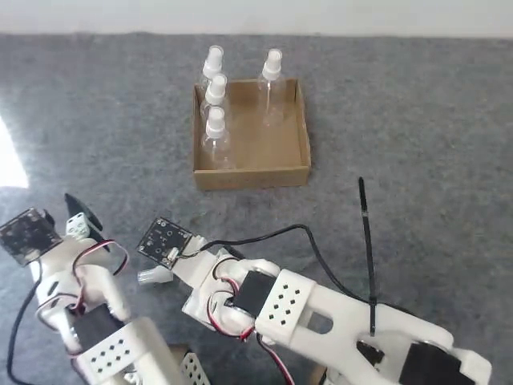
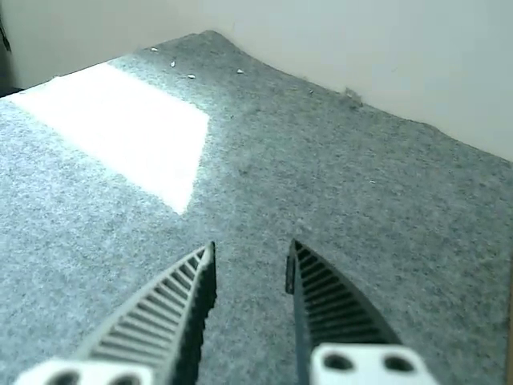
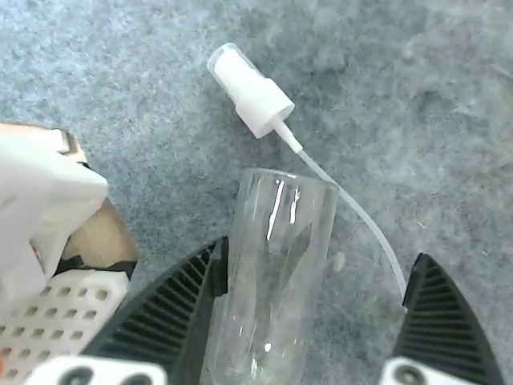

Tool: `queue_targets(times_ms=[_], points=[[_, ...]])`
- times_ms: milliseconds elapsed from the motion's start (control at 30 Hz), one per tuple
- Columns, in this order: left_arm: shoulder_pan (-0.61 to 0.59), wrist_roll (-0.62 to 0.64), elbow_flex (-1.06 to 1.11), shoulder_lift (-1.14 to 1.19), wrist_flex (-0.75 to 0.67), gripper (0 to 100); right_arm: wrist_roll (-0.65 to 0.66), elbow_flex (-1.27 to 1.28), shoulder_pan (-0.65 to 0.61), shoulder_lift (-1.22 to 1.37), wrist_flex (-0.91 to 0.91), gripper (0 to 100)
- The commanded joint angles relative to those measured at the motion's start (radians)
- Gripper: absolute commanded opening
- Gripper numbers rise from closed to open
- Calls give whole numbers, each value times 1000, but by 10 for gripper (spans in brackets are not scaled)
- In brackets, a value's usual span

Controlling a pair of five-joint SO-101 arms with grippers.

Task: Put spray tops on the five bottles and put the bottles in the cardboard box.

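A clear bottle [image 3: 280,265] without a top lies on the grey carpet between the fingers of my right gripper [image 3: 321,253], which is open around it. A white spray top [image 3: 252,88] with its thin tube lies just past the bottle's mouth, and the tube runs along the bottle's side. From above, the spray top [image 1: 151,277] shows in front of the right arm. My left gripper [image 2: 251,247] is open over bare carpet at the near left [image 1: 80,215]. The cardboard box [image 1: 252,176] at the back holds several upright capped bottles [image 1: 216,132].
A black cable [image 1: 264,237] loops across the carpet by the right arm, and a thin black strap [image 1: 365,233] stands up from it. A bright patch of light [image 2: 120,128] lies on the carpet at the far left.
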Motion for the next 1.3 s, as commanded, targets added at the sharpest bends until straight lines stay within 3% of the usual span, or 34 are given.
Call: queue_targets(times_ms=[0,333,600,1000,1267], points=[[-2,12,-48,-15,-28,134,6,-15,-1,27,-51,314],[-2,12,-48,-15,-28,134,11,-121,67,231,-64,311],[-2,12,-48,-15,-28,134,14,-135,88,232,-71,117],[-2,12,-48,-15,-28,134,8,-143,128,225,-61,105],[-2,12,-48,-15,-28,134,-101,-212,208,114,113,104]])
